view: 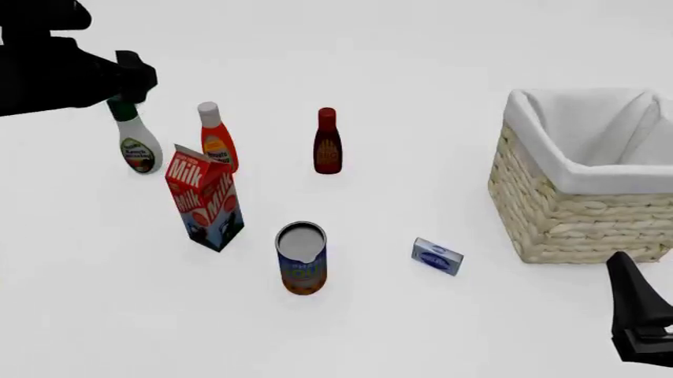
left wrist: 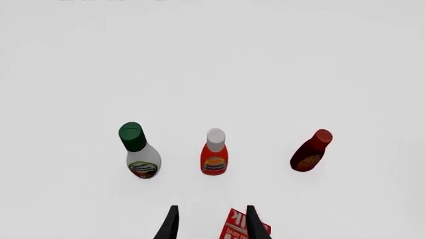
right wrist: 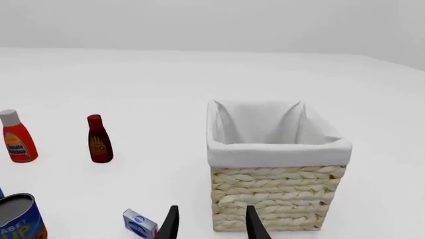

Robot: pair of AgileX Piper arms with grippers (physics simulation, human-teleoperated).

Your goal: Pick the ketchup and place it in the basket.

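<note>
The ketchup (left wrist: 214, 158) is a red-orange bottle with a white cap, standing upright between a white bottle and a dark-red one; it also shows in the front view (view: 217, 142) and the right wrist view (right wrist: 17, 138). My left gripper (left wrist: 211, 226) hangs open high above the table, short of the ketchup, with nothing between its fingers. The wicker basket (view: 573, 213) with white cloth lining stands at the right. My right gripper (right wrist: 211, 225) is open and empty, close to the basket's near side (right wrist: 272, 199).
A white bottle with a green cap (view: 137, 147) and a dark-red bottle (view: 327, 142) flank the ketchup. A milk carton (view: 204, 198) stands just in front of it. A can (view: 302, 257) and a small blue box (view: 436, 256) sit mid-table.
</note>
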